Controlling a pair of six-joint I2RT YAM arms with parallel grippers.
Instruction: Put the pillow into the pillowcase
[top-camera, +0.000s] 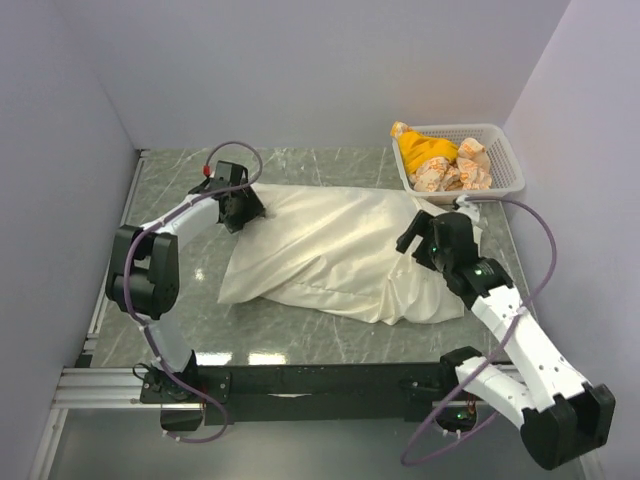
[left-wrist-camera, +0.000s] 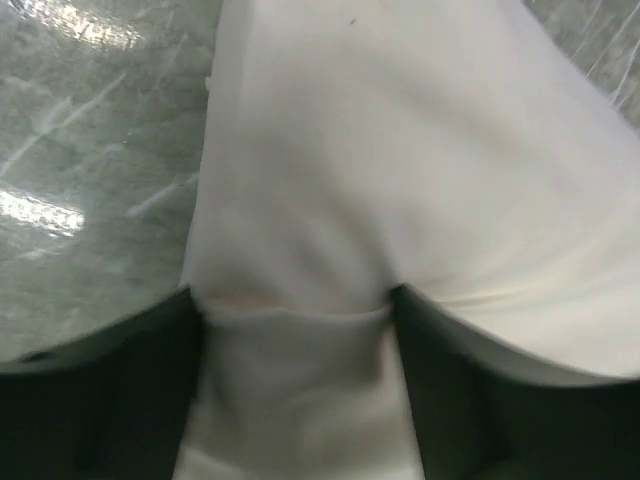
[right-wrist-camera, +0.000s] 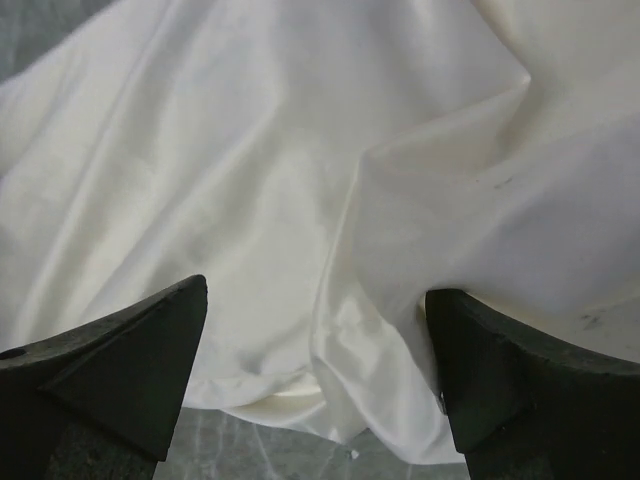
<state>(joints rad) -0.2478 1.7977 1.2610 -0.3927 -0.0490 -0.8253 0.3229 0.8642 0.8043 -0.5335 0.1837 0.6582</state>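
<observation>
1. Left claw (top-camera: 240, 208): jaws wide, with the big limp cream-white fabric pillowcase (top-camera: 330, 255) bunched across the gap. I can't tell if it's really clamped. My guess is it's anchoring that corner.
2. Right claw (top-camera: 418, 240): jaws apart and empty, hovering over the sack's other end.
3. The plump padded pillow isn't visible. The flat cloth between both claws suggests it's not inside.

White-shelled, with bulky black joint housings: left arm (top-camera: 170, 225) and right arm (top-camera: 520, 335). Bolted at either end of black rail (top-camera: 320, 380). Tipped, far from rail, with matt black left tool (top-camera: 240, 212) and right tool (top-camera: 412, 240), both wedge-fingered. Looped with purple-grey cables (top-camera: 551, 245) from rail up to wrists. Red fitting (top-camera: 206, 170) beyond left tool from rail.
</observation>
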